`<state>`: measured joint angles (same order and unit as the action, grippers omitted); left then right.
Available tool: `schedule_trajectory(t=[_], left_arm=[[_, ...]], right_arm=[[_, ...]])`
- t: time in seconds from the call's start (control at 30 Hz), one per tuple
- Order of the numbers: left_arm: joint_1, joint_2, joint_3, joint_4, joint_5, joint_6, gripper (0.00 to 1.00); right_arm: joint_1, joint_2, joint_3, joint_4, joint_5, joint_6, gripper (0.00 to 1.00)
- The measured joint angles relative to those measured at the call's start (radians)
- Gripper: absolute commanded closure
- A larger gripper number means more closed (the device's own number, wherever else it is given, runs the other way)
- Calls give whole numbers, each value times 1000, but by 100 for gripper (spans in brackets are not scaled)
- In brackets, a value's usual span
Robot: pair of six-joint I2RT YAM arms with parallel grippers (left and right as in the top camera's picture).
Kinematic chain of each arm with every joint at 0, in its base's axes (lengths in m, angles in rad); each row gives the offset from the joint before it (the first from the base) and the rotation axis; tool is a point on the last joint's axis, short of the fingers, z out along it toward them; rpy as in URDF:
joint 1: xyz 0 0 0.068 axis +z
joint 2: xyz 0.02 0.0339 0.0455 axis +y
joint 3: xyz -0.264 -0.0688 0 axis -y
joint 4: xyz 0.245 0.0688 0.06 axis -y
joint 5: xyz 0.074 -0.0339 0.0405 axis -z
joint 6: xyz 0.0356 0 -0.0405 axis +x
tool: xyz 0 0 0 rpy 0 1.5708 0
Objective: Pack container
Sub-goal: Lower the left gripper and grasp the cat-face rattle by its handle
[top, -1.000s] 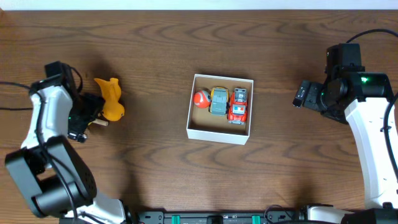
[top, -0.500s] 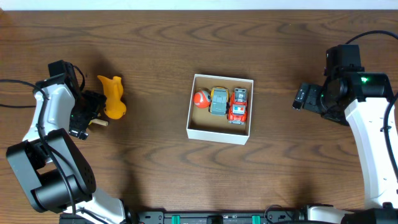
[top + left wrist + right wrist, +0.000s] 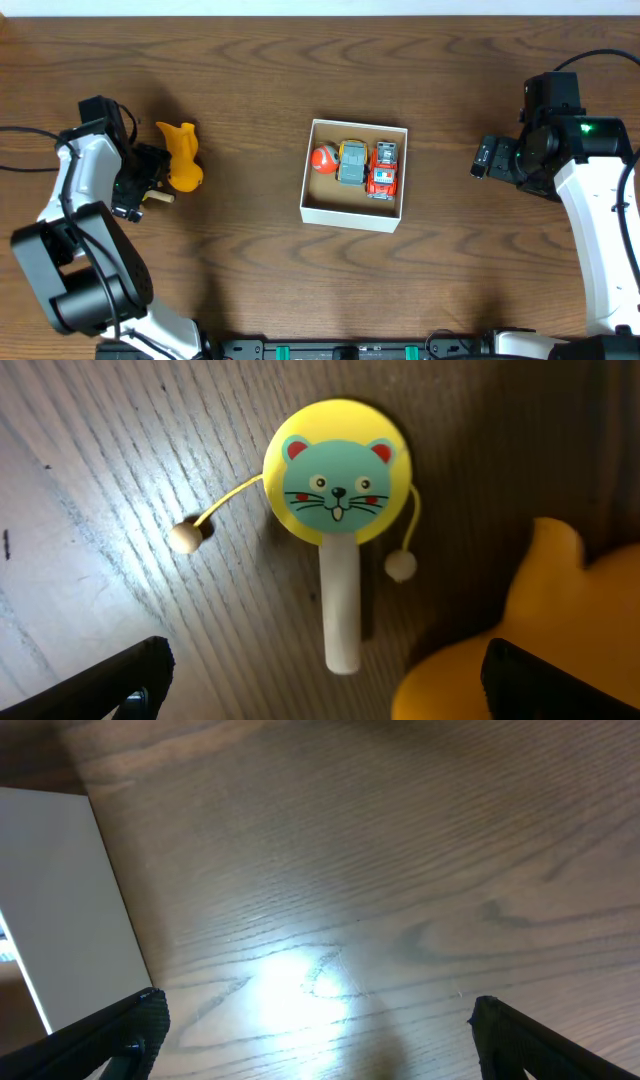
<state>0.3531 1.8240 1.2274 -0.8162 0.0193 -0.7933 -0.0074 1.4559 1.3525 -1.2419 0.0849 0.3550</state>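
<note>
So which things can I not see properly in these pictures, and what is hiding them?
- Overhead: the cat-face rattle lies mostly under the left gripper; only its handle end shows.
- Left wrist: the yellow toy is cut off by the right and bottom edges.
- Right wrist: the container is cut off by the left edge; its contents cannot be told.

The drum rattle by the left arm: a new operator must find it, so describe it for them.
On the table's left side, well left of the box, lies a yellow toy. Beside it, below the left gripper, is the rattle: a yellow disc with a teal cat face, a white handle and two beads on strings, unlike its plain neighbour.
</note>
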Motion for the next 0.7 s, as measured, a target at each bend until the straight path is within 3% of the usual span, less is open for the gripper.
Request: schedule_trajectory(t=[0.33, 0.4, 0.5, 0.6, 0.7], left_arm=[[0, 115, -5, 2, 0, -5, 3], [0, 115, -5, 2, 1, -10, 11], [0, 116, -5, -13, 0, -18, 35], [0, 117, -6, -26, 2, -18, 47], [0, 118, -6, -44, 2, -18, 50]], right_arm=[[0, 0, 0, -4, 0, 0, 1], [0, 0, 0, -4, 0, 0, 1], [0, 0, 0, -4, 0, 0, 1], [0, 0, 0, -5, 0, 0, 1], [0, 0, 0, -4, 0, 0, 1]])
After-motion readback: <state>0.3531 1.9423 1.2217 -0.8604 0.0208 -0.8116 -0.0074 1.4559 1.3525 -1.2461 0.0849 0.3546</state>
